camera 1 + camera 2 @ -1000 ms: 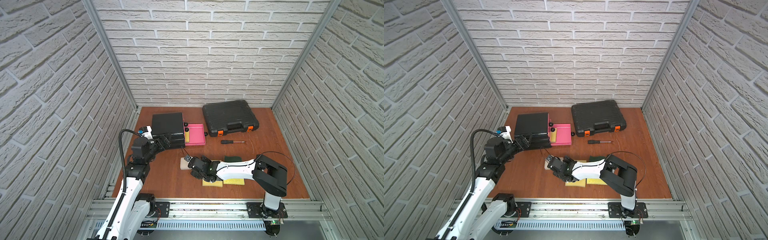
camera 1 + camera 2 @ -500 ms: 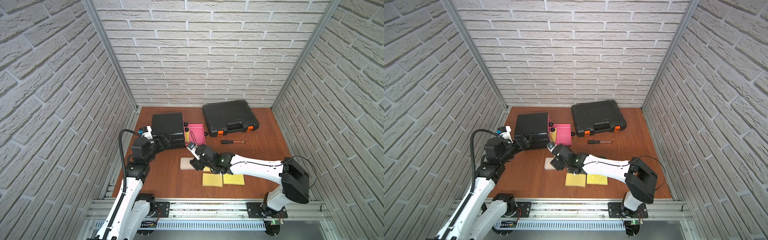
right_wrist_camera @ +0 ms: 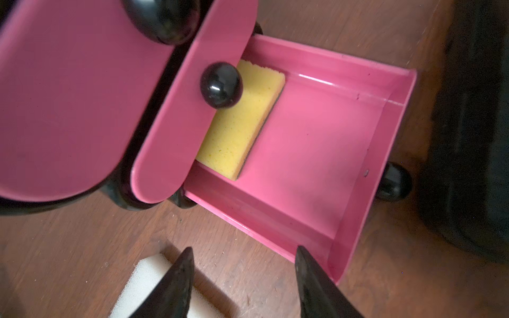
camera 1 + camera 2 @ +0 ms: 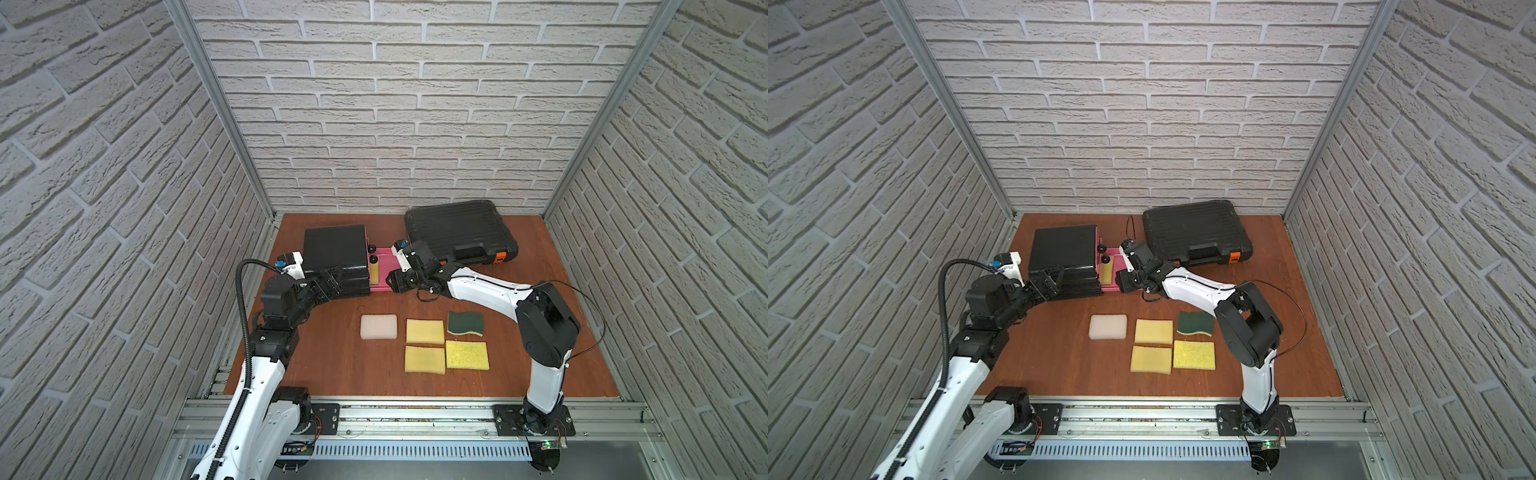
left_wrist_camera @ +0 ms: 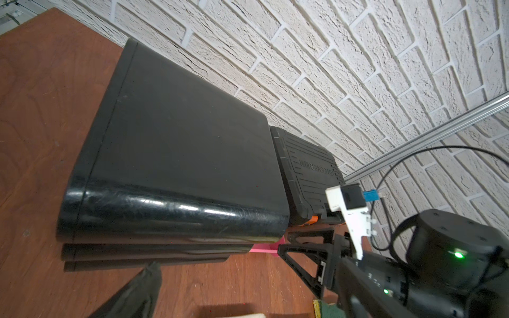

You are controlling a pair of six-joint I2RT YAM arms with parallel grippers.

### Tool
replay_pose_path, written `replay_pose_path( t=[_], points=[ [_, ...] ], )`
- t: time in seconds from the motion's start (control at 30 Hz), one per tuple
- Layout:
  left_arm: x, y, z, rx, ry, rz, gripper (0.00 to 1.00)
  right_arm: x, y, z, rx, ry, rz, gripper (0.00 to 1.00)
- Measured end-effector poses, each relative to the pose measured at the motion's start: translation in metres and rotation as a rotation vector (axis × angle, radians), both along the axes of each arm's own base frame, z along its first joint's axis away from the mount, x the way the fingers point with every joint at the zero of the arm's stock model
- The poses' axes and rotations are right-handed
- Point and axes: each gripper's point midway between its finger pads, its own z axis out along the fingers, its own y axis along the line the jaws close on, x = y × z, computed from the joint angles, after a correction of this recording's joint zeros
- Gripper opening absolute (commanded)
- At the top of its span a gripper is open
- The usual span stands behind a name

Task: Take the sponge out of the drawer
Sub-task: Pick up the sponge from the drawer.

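Note:
A yellow sponge (image 3: 242, 121) lies in the open pink drawer (image 3: 316, 154) of the black cabinet (image 4: 336, 257), at the drawer's cabinet end, partly under a higher pink drawer front. In both top views the sponge (image 4: 375, 272) (image 4: 1106, 272) shows beside the black knobs. My right gripper (image 3: 243, 275) hovers over the drawer's near front corner (image 4: 395, 282), open, nothing between its fingers (image 3: 176, 283). My left gripper (image 4: 328, 284) is open at the cabinet's near side; whether it touches I cannot tell. Both left fingers show in the left wrist view.
A black tool case (image 4: 457, 232) stands right behind the right arm. On the table in front lie a white sponge (image 4: 378, 326), three yellow sponges (image 4: 424, 331) (image 4: 424, 359) (image 4: 466, 355) and a green one (image 4: 465, 323). Brick walls enclose three sides.
My right gripper has left the white sponge on the table and travelled back to the open drawer, its jaws narrowing somewhat. The left arm has not moved.

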Motion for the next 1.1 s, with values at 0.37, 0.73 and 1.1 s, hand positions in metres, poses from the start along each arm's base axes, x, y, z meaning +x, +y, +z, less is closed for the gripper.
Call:
replay_pose_path(
  t=[0.37,0.73,1.1],
  points=[
    [0.000,-0.001,0.000,-0.001,-0.001,-0.004,0.98,0.036,0.014,-0.023,0.140,0.070,-0.059,0.55],
    [0.000,-0.001,0.000,-0.001,-0.001,-0.004,0.98,0.049,0.035,-0.055,0.232,0.133,-0.070,0.54],
    [0.001,0.001,-0.001,0.000,0.002,0.000,0.98,0.063,0.062,-0.052,0.293,0.130,-0.050,0.44]
  ],
)
